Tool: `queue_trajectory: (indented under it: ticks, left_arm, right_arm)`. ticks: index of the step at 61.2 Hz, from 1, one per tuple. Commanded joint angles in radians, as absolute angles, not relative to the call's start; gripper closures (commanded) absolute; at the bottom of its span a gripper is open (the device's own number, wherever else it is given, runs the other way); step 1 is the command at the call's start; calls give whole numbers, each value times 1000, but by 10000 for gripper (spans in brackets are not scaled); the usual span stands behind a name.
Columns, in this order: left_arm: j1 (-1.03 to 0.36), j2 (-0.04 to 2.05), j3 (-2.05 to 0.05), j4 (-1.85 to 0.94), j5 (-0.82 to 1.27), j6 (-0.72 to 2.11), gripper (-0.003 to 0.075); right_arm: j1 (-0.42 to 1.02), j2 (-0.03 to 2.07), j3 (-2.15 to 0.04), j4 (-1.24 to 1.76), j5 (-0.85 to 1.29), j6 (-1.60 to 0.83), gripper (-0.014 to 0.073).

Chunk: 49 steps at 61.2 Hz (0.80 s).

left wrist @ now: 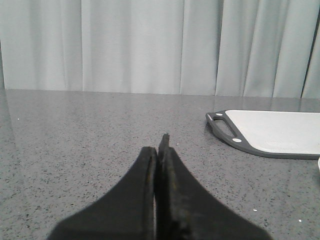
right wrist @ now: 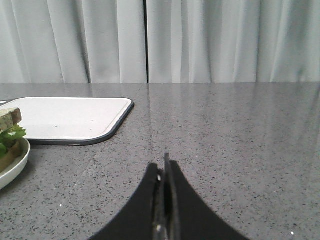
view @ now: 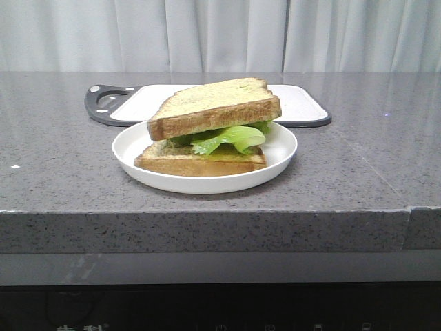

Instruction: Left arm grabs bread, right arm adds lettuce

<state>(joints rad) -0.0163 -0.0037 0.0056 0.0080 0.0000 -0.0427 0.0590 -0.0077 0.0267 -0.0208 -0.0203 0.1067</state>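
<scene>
Sandwich assembled: thick golden-crusted toast slice (view: 215, 107) atop ruffled green lettuce leaf (view: 227, 138), on thinner slice (view: 200, 161) in white plate (view: 279, 160) on grey bench (view: 62, 165). Left gripper (left wrist: 159, 150), right gripper (right wrist: 163, 170) pressed together, empty, parked apart. Seemingly nothing left.

Plate (view: 279, 160) sits near the counter's (view: 62, 172) front edge, roughly centre. On it, stacked: lower bread slice (view: 196, 164), lettuce (view: 231, 138) on that, bread (view: 213, 107) on top, tilted, its right side raised. Lettuce sticks out toward the near right. Cutting board (view: 300, 107) lies just behind the plate, handle end to the left. Curtain (view: 220, 34) hangs behind the counter.
</scene>
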Motion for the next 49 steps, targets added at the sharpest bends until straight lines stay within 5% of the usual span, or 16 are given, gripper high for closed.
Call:
queue_trajectory:
  ticks: [1, 49]
  left_arm:
    - [-16, -21, 10, 0, -85, -44, 741]
    - [-16, -21, 10, 0, -85, -44, 741]
  right_arm:
    - [53, -33, 24, -9, -102, 107, 660]
    - [53, -32, 24, -12, -133, 107, 660]
